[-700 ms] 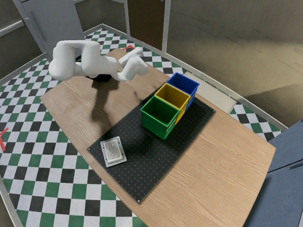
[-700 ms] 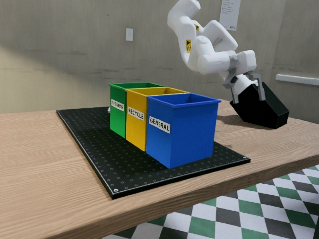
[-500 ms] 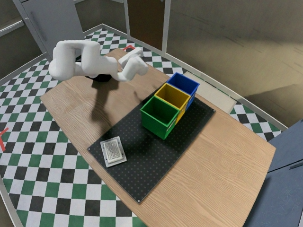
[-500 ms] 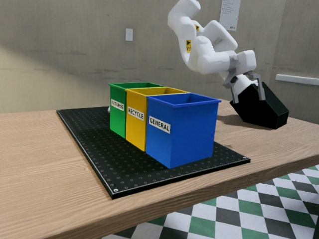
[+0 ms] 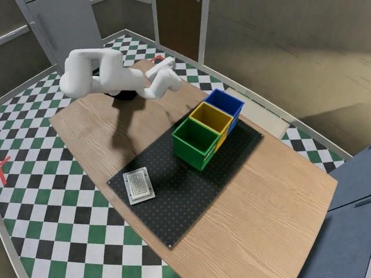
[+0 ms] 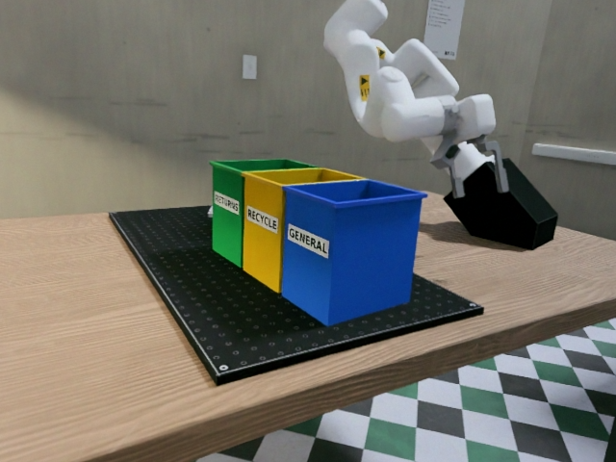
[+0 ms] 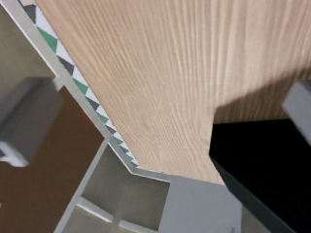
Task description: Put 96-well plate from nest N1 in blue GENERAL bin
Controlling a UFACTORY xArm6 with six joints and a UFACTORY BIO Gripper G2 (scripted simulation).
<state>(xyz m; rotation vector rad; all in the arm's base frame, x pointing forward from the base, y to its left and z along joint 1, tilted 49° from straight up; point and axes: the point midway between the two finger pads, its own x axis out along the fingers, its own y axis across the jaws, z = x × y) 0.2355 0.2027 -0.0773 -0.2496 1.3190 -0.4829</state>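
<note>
We've got the white rectangular 96-well plate at lower left of the top view, seated in its pale nest; up and to its right, well apart, our grey two-fingered gripper hangs, fingers apart, nothing between.
</note>
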